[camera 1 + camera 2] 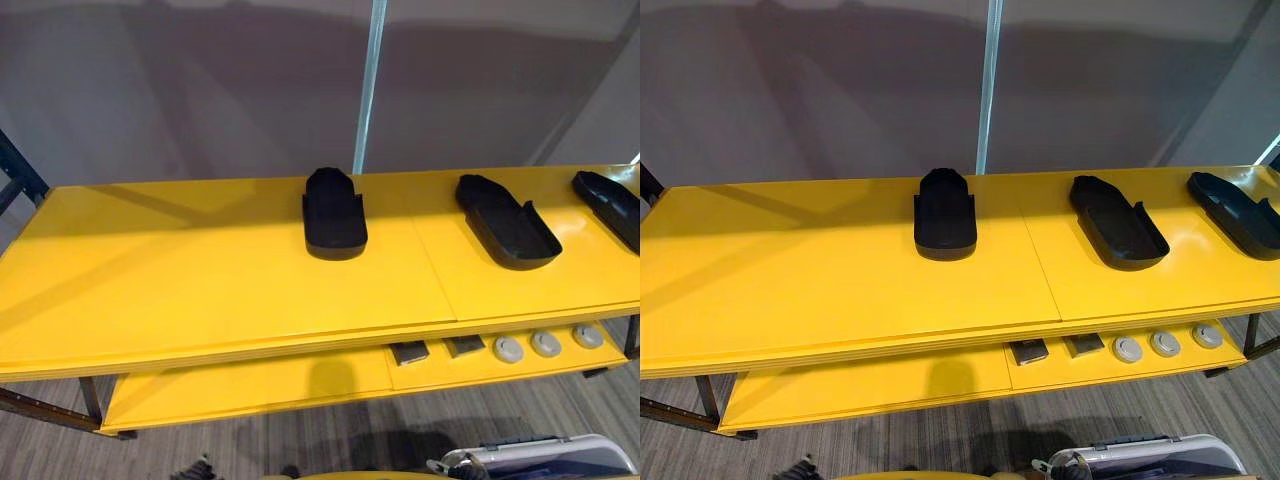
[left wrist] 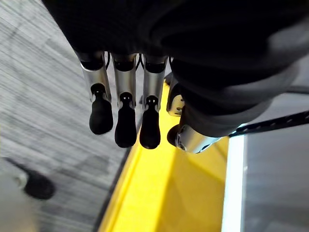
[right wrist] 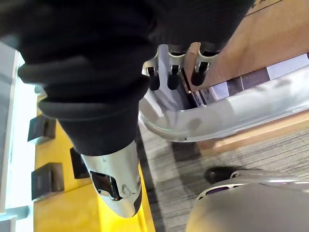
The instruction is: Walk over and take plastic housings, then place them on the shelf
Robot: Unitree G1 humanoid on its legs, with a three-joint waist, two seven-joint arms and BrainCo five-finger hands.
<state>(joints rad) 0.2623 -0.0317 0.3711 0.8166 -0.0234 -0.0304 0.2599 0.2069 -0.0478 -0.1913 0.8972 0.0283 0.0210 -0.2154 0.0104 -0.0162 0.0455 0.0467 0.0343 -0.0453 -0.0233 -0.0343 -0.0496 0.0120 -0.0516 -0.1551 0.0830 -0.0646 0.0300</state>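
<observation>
Nearest to me, both arms hang low beside the robot. The left hand dangles with its fingers straight and nothing in them, over the carpet by a yellow edge. The right hand is loose and empty too, beside a pale curved bin on the floor at the near right. Beyond that comes the lower shelf, bare on its left. Two dark square blocks and a row of round grey discs sit towards its right. Above it the yellow desk carries the task's pieces along its far half: a middle housing, a right housing lying at an angle, and a far-right housing cut off by the frame, all well apart. A pale pole stands against the grey wall behind. I'd say the walk-up is not finished, since no hand is near a housing. The robot should close in square to the middle housing, so the reach to the far half isn't a stretch. It should lift a hand clear of the near edge before going forward. These look like thin-walled open shells, so a grip across the narrow width should sit more securely than a pinch on one rim.
</observation>
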